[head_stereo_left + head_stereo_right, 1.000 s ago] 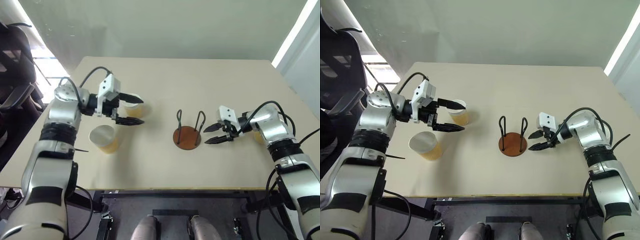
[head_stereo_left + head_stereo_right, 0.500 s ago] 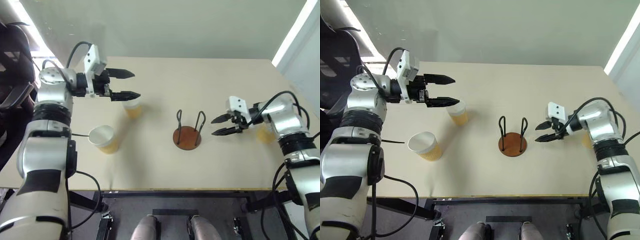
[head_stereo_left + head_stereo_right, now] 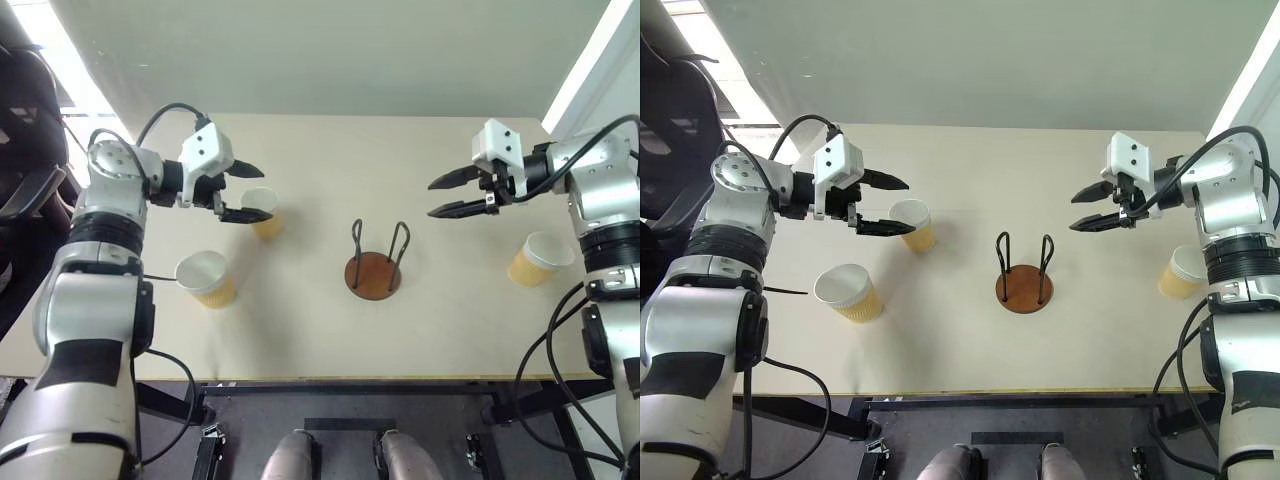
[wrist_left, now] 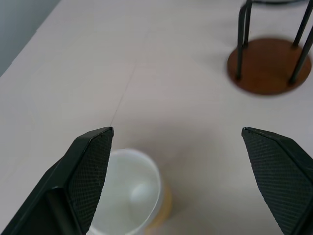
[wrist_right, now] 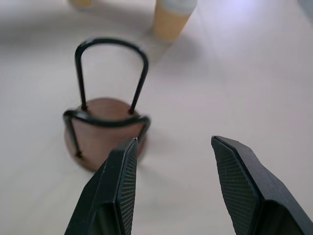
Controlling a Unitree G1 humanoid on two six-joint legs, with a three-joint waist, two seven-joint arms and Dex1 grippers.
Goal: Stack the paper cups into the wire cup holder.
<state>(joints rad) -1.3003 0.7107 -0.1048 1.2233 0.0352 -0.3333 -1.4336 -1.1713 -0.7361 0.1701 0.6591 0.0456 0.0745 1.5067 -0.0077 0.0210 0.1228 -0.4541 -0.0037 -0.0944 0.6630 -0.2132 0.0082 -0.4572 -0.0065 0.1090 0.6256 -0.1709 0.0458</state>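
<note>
Between my wide-open left gripper and right gripper, the empty brown-based wire cup holder stands unobstructed; tan paper cups sit apart.

The left gripper is covering part of the rim of the far paper cup in the head views, so contact between the lower finger and the rim cannot be told. In the left wrist view the edge is cutting off that cup's base, and the top edge is cropping the wire cup holder's loops. In the right wrist view two cups are showing blurred and cropped at the edge. The right arm is partly hiding the cup on the right in the right eye view. The table's legs are lying hidden beneath it.
</note>
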